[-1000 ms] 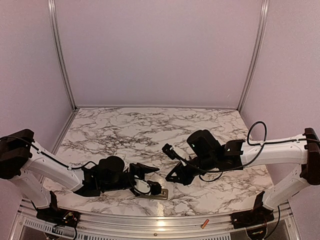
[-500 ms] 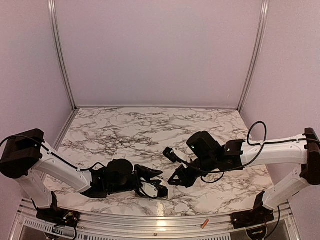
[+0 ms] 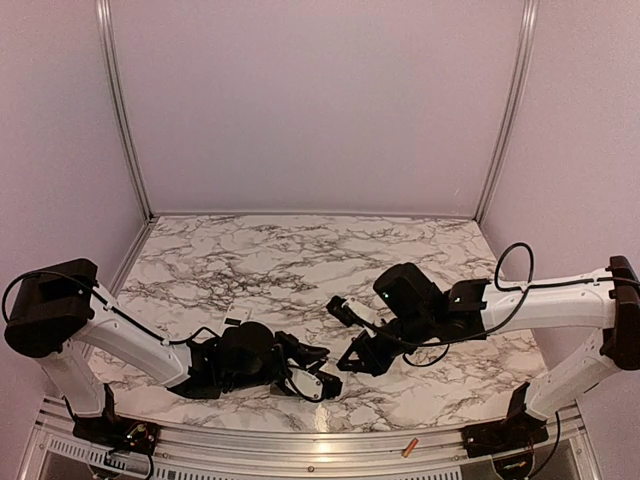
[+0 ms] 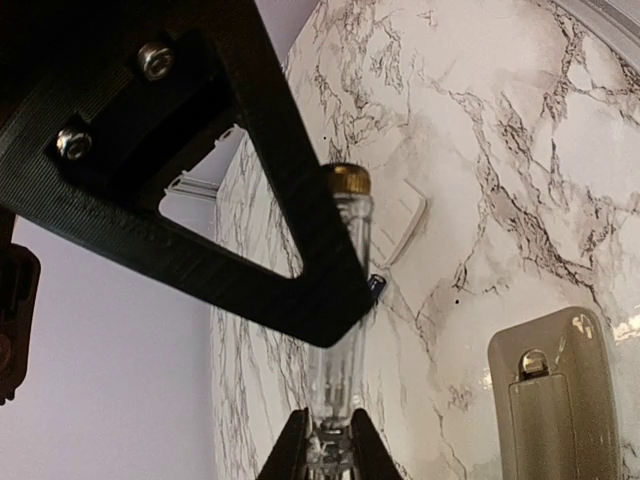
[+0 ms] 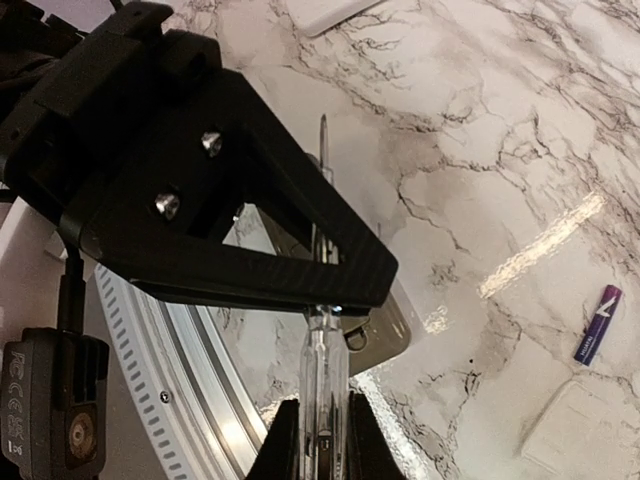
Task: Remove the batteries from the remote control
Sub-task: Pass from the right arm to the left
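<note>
left claw [image 4: 329, 455] clenches a clear tool [image 4: 340, 300]; right claw [image 5: 318, 440] clenches a screwdriver [image 5: 320, 370]. a purple battery [image 5: 597, 322] lies at 10 o'clock of the remote [image 5: 395, 325]: probably light, stiff, slick, apt to roll; pinch mid-body.

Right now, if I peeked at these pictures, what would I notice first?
The white-and-black left arm and right arm meet low over the grey-veined marble table, the right arm's jaws shut on a clear-handled screwdriver. A grey plastic remote control lies by the front rail, and a small purple battery rests loose on the marble.
</note>
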{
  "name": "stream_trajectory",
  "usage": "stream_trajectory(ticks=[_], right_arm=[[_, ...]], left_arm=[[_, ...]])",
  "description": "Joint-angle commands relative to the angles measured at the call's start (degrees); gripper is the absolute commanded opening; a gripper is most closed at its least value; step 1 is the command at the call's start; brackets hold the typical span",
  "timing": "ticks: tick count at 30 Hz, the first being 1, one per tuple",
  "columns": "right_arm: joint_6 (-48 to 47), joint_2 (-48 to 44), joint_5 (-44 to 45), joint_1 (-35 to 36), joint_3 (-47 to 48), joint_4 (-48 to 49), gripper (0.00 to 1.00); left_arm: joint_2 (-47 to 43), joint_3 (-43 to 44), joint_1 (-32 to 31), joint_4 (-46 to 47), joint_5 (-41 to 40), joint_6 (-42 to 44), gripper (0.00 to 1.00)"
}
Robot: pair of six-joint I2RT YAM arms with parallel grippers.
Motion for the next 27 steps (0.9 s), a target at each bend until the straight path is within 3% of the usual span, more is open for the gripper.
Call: stream_trajectory(ticks=[1, 5, 11, 17, 27], right_arm=[[0.33, -2.00, 0.18, 0.41, 0.89, 0.12, 0.00], [0.60, -2.96, 1.26, 0.41, -0.17, 1.46, 0.05], [1.46, -5.06, 1.70, 0.48, -2.14, 4.84, 0.32], [3.06, -7.98, 3.32, 0.86, -4.01, 7.65, 0.50], [6.88, -10.55, 5.90, 1.95, -6.48, 12.80, 0.59]], left_arm=[[0.58, 1.05, -0.55, 0.28, -0.87, -0.86, 0.11], [-0.65, 0.95, -0.68, -1.17, -0.42, -3.28, 0.03], [-2.17, 0.06, -0.64, -0.70, -0.18, -7.46, 0.00], [-4.22, -0.83, -0.64, -0.80, 0.97, -11.86, 0.00], [-6.85, -1.39, -0.64, -2.14, 1.90, -18.63, 0.00]])
